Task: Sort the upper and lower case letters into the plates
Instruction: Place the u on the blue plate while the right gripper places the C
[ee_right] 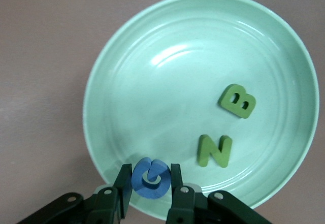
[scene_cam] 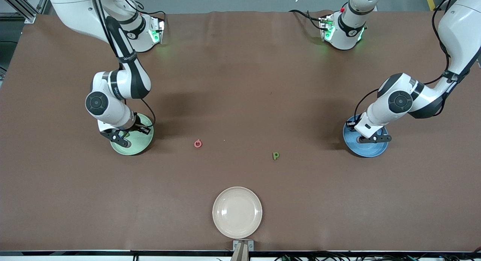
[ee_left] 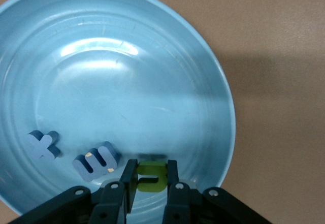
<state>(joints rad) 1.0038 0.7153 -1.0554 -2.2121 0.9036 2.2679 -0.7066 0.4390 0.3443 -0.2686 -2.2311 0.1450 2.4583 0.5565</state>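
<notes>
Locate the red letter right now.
The red letter lies on the bare table in the front view, between the pale green plate and the green letter p, farther from the camera than the cream plate.

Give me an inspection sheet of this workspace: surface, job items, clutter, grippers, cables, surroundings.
Surface: brown table, bare between the plates.
Job's things: green plate holds green B and green N; blue plate holds two blue letters; red letter and green p lie loose on the table.
Clutter: cream plate, nearest the front camera.
Grippers: right gripper shut on blue G over the green plate; left gripper shut on green letter over the blue plate.
Cables: black cables along both arms.
Surroundings: grey floor.
</notes>
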